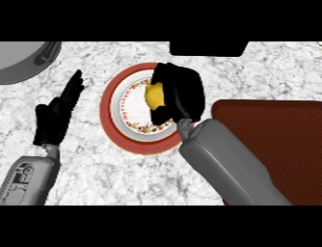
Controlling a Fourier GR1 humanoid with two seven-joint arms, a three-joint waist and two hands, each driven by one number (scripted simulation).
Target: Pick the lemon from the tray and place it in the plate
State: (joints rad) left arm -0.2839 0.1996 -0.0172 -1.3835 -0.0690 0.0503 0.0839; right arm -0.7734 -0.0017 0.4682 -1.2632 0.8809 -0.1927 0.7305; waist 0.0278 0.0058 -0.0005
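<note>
Item one, our right hand (181,94): fingers curled around the lemon (154,95), which shows as a yellow patch at the hand's left side. Hand and lemon sit over the plate (117,103), above its white centre; we cannot tell whether the lemon touches the plate's surface.

Item two, our left hand (57,113): fingers straight and held together, pointing away from us, holding nothing. It lies over bare counter, just left of the plate and apart from it.

Item three, the counter (277,72): pale grey-white speckled stone, filling the view.

Item four, the plate: round, red-rimmed, with a floral band inside the rim and a white middle. Partly hidden by our right hand and forearm.

Item five, the tray (292,144): dark red-brown, rounded corners, at the right of the plate, its near left part covered by our right forearm. We see nothing lying in its visible part.

Item six, a grey round pan (14,60) at the upper left corner, cut off by the view's edge.
</note>
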